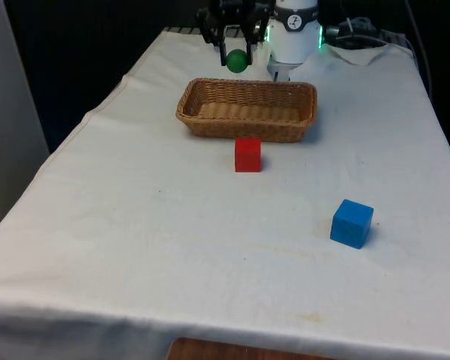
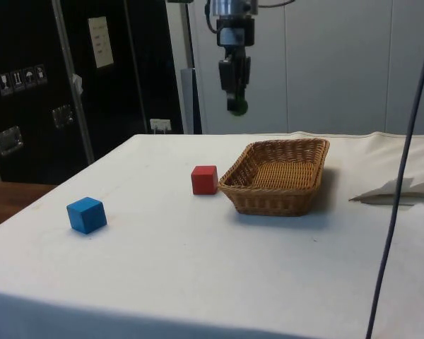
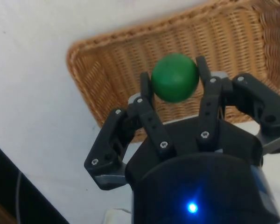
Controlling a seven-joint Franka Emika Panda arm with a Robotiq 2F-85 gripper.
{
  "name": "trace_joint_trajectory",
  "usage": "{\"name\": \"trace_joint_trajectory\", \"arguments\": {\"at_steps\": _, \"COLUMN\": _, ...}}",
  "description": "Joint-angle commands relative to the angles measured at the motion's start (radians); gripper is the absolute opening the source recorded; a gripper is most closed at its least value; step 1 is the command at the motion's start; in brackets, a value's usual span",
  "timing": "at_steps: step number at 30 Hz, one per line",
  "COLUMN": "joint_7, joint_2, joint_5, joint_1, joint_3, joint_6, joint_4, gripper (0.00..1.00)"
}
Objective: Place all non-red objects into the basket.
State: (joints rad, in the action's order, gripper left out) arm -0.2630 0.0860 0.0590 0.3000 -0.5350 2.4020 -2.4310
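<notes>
A green ball (image 1: 237, 61) hangs in the air with my gripper (image 1: 236, 54) shut on it, one finger on each side. It is held high above the middle of the wicker basket (image 1: 244, 133), seen from the front. From the wrist, the ball (image 3: 175, 77) sits between the fingertips (image 3: 145, 83) with the basket's (image 3: 107, 70) inside below it. Side on, the ball (image 2: 237, 106) and gripper (image 2: 237, 102) are well above the basket (image 2: 268, 201). A red cube (image 1: 247, 155) stands just in front of the basket. A blue cube (image 1: 352, 223) lies nearer the front right.
From the side, the red cube (image 2: 204, 179) is close beside the basket's end and the blue cube (image 2: 85, 215) stands apart near the table edge. A crumpled white sheet (image 2: 396, 191) lies beyond the basket. A thin cable (image 2: 403, 176) hangs across the side view.
</notes>
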Motion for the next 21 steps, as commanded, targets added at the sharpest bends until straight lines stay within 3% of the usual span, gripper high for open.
{"name": "trace_joint_trajectory", "arguments": {"at_steps": 1, "joint_7": 0.000, "joint_2": 0.014, "joint_5": -0.013, "joint_1": -0.001, "joint_3": -0.007, "joint_6": 0.005, "joint_4": -0.019, "gripper": 0.00}}
{"name": "trace_joint_trajectory", "arguments": {"at_steps": 2, "joint_7": 0.005, "joint_2": 0.024, "joint_5": -0.034, "joint_1": -0.008, "joint_3": -0.009, "joint_6": 0.023, "joint_4": -0.036, "gripper": 0.00}}
{"name": "trace_joint_trajectory", "arguments": {"at_steps": 9, "joint_7": -0.002, "joint_2": 0.046, "joint_5": -0.067, "joint_1": -0.009, "joint_3": -0.032, "joint_6": 0.060, "joint_4": -0.102, "gripper": 0.00}}
{"name": "trace_joint_trajectory", "arguments": {"at_steps": 10, "joint_7": -0.007, "joint_2": 0.046, "joint_5": -0.054, "joint_1": -0.003, "joint_3": -0.033, "joint_6": 0.043, "joint_4": -0.095, "gripper": 0.00}}
{"name": "trace_joint_trajectory", "arguments": {"at_steps": 11, "joint_7": -0.007, "joint_2": 0.046, "joint_5": -0.072, "joint_1": -0.009, "joint_3": -0.038, "joint_6": 0.075, "joint_4": -0.120, "gripper": 0.00}}
{"name": "trace_joint_trajectory", "arguments": {"at_steps": 19, "joint_7": -0.037, "joint_2": 0.033, "joint_5": -0.086, "joint_1": -0.010, "joint_3": -0.064, "joint_6": 0.152, "joint_4": -0.193, "gripper": 0.00}}
{"name": "trace_joint_trajectory", "arguments": {"at_steps": 20, "joint_7": -0.040, "joint_2": 0.040, "joint_5": -0.071, "joint_1": -0.005, "joint_3": -0.064, "joint_6": 0.131, "joint_4": -0.185, "gripper": 0.00}}
{"name": "trace_joint_trajectory", "arguments": {"at_steps": 21, "joint_7": -0.041, "joint_2": 0.030, "joint_5": -0.085, "joint_1": -0.010, "joint_3": -0.067, "joint_6": 0.161, "joint_4": -0.200, "gripper": 0.00}}
